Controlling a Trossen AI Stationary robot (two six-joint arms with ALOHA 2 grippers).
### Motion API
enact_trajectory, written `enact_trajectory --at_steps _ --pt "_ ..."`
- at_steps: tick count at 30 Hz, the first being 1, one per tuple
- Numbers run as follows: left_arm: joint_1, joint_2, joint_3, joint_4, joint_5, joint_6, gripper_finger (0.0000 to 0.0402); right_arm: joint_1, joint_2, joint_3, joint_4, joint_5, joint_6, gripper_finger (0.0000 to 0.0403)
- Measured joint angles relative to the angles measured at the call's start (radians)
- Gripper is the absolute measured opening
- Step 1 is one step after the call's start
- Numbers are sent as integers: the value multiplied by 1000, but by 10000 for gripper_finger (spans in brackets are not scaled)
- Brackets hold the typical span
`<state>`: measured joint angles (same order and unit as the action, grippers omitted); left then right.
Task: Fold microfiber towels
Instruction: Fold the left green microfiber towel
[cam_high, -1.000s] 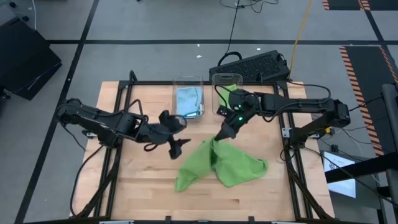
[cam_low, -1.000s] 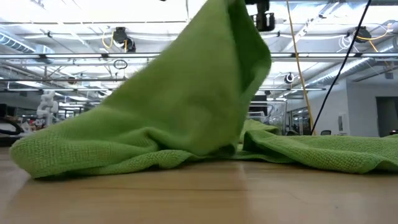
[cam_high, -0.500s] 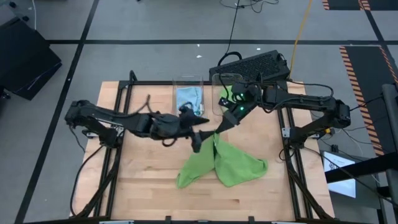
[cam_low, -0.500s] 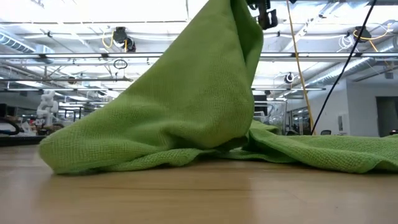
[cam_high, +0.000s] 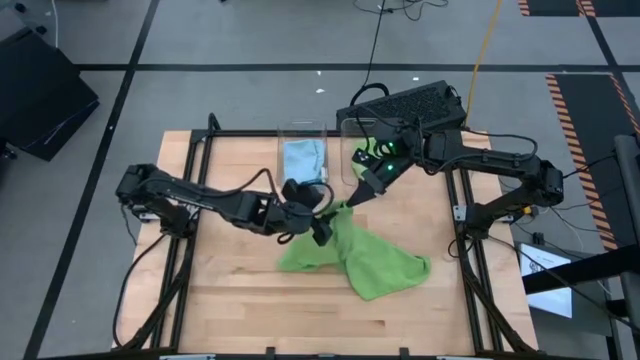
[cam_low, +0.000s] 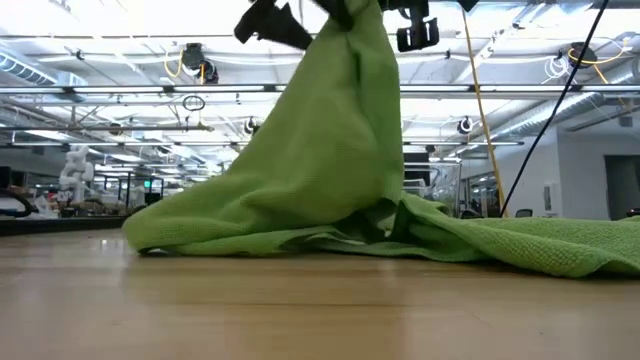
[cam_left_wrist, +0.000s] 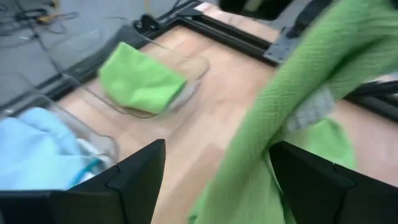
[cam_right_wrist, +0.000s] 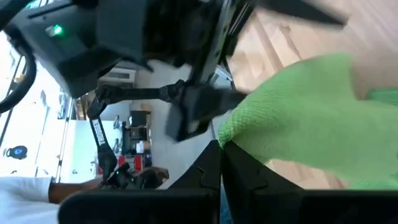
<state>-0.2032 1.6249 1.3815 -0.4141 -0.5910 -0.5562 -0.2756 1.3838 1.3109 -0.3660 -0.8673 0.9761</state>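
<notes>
Here, a large lime-green microfiber towel (cam_high: 360, 255) lies crumpled on the pale wooden surface (cam_high: 230, 300), with one corner pulled up off it into a peak. The right gripper (cam_high: 352, 201) holds that raised corner, its dark fingers pressed together on the cloth; in the right wrist view the green edge (cam_right_wrist: 292, 112) sits right at the fingertips. The left gripper (cam_high: 318, 228) is just beside the lifted fold, on the side towards the left arm, with its fingers spread apart; in the left wrist view the hanging green cloth (cam_left_wrist: 298, 93) runs between and beyond the two dark fingers (cam_left_wrist: 118, 186), though whether they touch it cannot be told. From the low view the towel (cam_low: 320, 170) rises like a tent and trails off flat to one side. At the back of the surface stand two clear plastic bins: one (cam_high: 302, 160) holds a light blue microfiber towel (cam_high: 303, 158), the other (cam_high: 364, 140) a folded lime-green one (cam_left_wrist: 140, 81).
</notes>
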Motion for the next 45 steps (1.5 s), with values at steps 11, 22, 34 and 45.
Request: enact_trajectory --at_steps 11,22,34,45 --pt "90 -49 0 -284 15 62 291 0 0 0 -15 -62 -16 0" --pt "124 -68 0 -497 359 135 284 -48 0 0 -40 -77 -57 0" --pt "-66 -37 -306 49 205 -154 229 -87 0 0 -39 -80 -72 0" --pt "-160 219 -460 490 7 -344 278 -133 0 0 -42 -107 -53 0"
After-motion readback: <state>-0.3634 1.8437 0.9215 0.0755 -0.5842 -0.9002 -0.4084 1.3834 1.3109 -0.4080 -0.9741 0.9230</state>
